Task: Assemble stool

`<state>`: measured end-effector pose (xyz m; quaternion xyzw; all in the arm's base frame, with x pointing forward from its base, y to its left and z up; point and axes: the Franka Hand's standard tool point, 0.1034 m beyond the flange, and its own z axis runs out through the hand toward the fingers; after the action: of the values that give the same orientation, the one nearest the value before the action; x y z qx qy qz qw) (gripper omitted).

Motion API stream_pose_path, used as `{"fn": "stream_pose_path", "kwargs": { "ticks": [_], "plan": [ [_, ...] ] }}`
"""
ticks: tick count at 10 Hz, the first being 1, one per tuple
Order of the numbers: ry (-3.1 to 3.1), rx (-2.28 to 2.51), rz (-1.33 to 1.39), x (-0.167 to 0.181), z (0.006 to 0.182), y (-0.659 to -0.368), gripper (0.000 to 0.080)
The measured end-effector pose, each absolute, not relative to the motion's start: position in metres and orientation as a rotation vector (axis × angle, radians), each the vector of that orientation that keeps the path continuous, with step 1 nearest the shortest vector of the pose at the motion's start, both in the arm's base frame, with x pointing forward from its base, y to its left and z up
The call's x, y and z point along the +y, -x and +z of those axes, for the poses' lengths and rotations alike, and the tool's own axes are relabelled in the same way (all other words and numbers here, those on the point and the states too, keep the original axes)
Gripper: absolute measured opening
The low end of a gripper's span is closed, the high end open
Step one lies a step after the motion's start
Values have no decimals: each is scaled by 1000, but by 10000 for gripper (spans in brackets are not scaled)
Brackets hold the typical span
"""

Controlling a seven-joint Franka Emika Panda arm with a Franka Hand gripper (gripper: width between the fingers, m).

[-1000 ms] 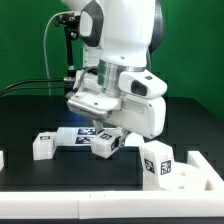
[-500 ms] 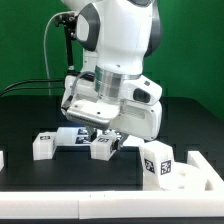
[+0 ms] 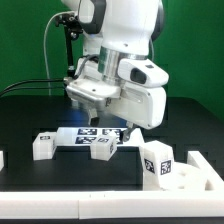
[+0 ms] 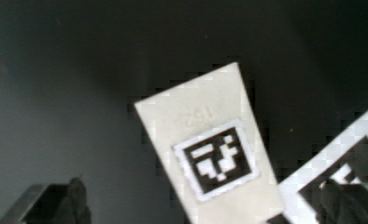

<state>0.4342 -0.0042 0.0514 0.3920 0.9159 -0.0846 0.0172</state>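
A short white stool leg [image 3: 100, 147] with a black-and-white tag lies on the black table, just in front of the marker board [image 3: 88, 132]. My gripper [image 3: 103, 119] hangs a little above this leg, open and empty. In the wrist view the same leg [image 4: 202, 140] lies below the jaws with its tag facing up, and one dark finger [image 4: 56, 205] stands well clear of it. A second leg [image 3: 42, 146] lies at the exterior view's left. A third leg [image 3: 157, 162] stands at the right, beside a white stool part [image 3: 203, 170], likely the seat.
A small white piece [image 3: 2, 158] shows at the exterior view's left edge. A white rim [image 3: 60, 204] runs along the table's front. A corner of the marker board [image 4: 346, 155] shows beside the leg in the wrist view. Black cables hang behind the arm.
My gripper was down around the leg by the marker board. It has let go and risen, and the leg now lies flat on the table.
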Motion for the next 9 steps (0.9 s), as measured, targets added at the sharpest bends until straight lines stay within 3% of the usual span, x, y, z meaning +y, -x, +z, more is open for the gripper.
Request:
{"fn": "stream_pose_path", "kwargs": {
  "ticks": [3,9],
  "plan": [
    [-1708,2516,-263,8,61,-451,649],
    [-2314,1933,-253,4,61,-449,649]
  ]
}}
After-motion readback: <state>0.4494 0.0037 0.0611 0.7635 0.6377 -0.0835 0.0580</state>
